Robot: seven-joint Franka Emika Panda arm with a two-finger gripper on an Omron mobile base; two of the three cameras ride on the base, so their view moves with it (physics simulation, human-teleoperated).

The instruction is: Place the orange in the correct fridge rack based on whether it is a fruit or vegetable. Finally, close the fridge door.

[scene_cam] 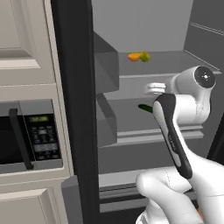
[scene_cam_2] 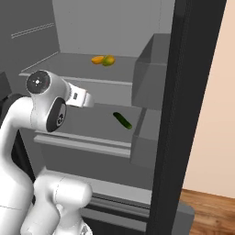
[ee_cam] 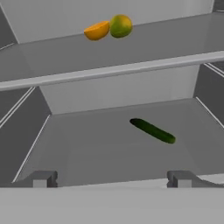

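Orange: the small, half-round, bright orange fruit (ee_cam: 96,31) is seen lying far back on the wide pale grey upper fridge rack (ee_cam: 131,68), touching the yellow-green fruit (ee_cam: 120,25).
Lower shelf: a long dark green vegetable (ee_cam: 152,131) is lying, right of centre.
Tool: the tool (ee_cam: 113,179) is held empty, fingers apart, near the lower shelf's front.
Door: the tall dark fridge door (scene_cam: 75,109) is left open.
Risk: the door could be swung onto the arm if it is not withdrawn first.

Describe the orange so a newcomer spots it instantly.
Look into the open fridge at the upper fridge rack, the pale grey shelf above the one holding the long green cucumber. Two small fruits sit touching near its back. The orange is the flattened bright orange one, beside the rounder yellow-green fruit.
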